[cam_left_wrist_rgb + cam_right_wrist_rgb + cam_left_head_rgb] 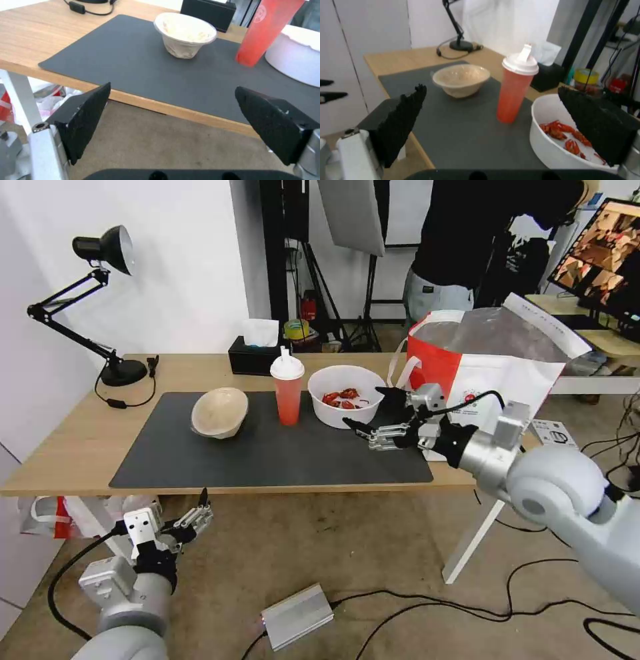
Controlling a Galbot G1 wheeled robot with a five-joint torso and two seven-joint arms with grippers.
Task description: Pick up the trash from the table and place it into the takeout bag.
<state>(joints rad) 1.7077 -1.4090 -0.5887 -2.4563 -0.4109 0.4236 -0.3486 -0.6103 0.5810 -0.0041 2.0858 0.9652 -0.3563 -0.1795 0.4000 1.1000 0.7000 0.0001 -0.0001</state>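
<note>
Right gripper [369, 421], spread, is held beside the white bowl [347, 396] of red scraps [341, 399]; the red cup [288, 394] stands upright.

A light wooden table [80, 440] with white legs is covered in its middle by a large dark grey mat [267, 460]. Three pieces of trash are set upright in a row on the mat. A beige pulp bowl [220, 412] is placed toward the left. A tall red drink cup [287, 395] capped by a white lid is stood beside it. A wide white round bowl [347, 395] with red food scraps inside is set just right of the cup. A boxy white and red takeout bag [490, 360], lined with silver foil and marked with a small round red logo, is stood open at the table's right end.
</note>
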